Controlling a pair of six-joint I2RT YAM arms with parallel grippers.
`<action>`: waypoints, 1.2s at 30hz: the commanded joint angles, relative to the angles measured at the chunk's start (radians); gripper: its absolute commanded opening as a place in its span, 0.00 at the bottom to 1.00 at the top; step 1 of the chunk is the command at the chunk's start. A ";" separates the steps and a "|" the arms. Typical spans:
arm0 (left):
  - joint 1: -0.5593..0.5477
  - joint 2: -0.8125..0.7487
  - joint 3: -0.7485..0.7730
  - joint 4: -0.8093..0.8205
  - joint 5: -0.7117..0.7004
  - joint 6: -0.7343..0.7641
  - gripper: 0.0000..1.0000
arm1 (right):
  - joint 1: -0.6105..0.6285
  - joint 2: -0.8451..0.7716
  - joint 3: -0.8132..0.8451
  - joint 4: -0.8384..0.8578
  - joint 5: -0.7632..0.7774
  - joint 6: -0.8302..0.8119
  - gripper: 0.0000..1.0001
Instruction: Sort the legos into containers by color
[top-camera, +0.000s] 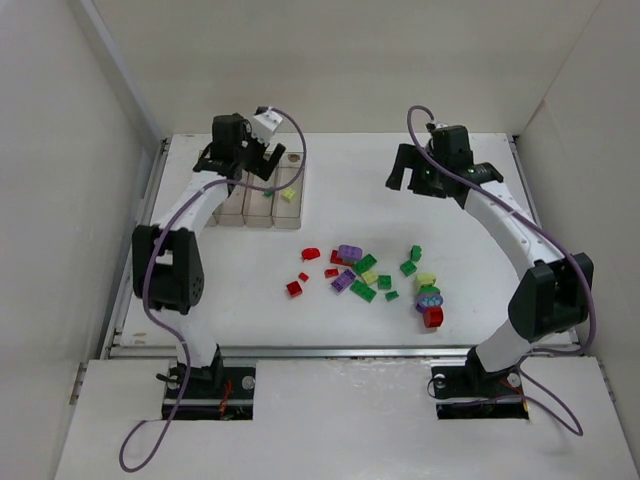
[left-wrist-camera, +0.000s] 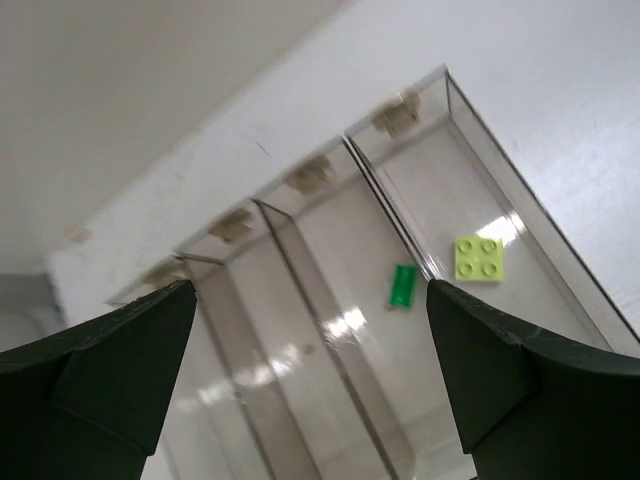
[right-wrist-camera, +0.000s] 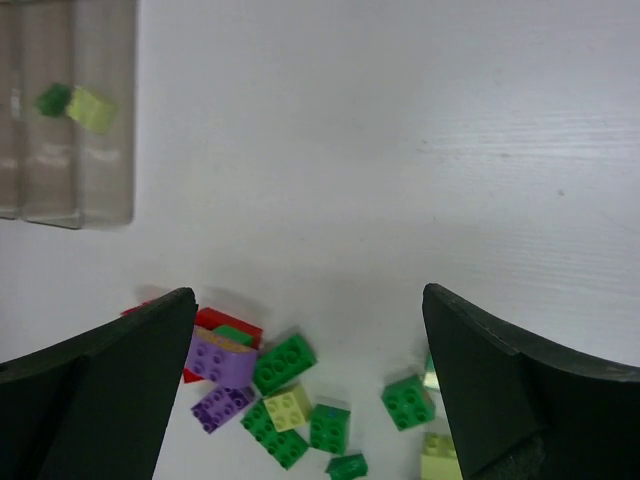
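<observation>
Four joined clear bins (top-camera: 262, 214) stand at the back left. In the left wrist view a green brick (left-wrist-camera: 402, 286) lies in the second bin from the right and a pale yellow brick (left-wrist-camera: 478, 257) in the rightmost bin (left-wrist-camera: 560, 290). My left gripper (left-wrist-camera: 310, 385) hangs open and empty over the bins. Loose red, green, purple and yellow legos (top-camera: 365, 272) lie mid-table; they also show in the right wrist view (right-wrist-camera: 285, 400). My right gripper (right-wrist-camera: 308, 395) is open and empty, high above the table behind the pile.
White walls enclose the table on the left, back and right. A stack of yellow, green, purple and red bricks (top-camera: 430, 300) stands at the pile's right end. A metal rail (top-camera: 340, 350) runs along the table's near edge.
</observation>
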 joint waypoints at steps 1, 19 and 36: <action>0.017 -0.208 -0.066 0.189 -0.029 0.025 1.00 | -0.011 0.023 -0.014 -0.133 0.128 -0.044 1.00; -0.018 -0.373 -0.206 0.030 0.115 -0.051 1.00 | -0.014 0.223 -0.157 -0.169 0.238 0.008 0.65; -0.018 -0.364 -0.096 -0.094 0.181 -0.098 1.00 | -0.014 0.263 -0.195 -0.149 0.197 -0.004 0.06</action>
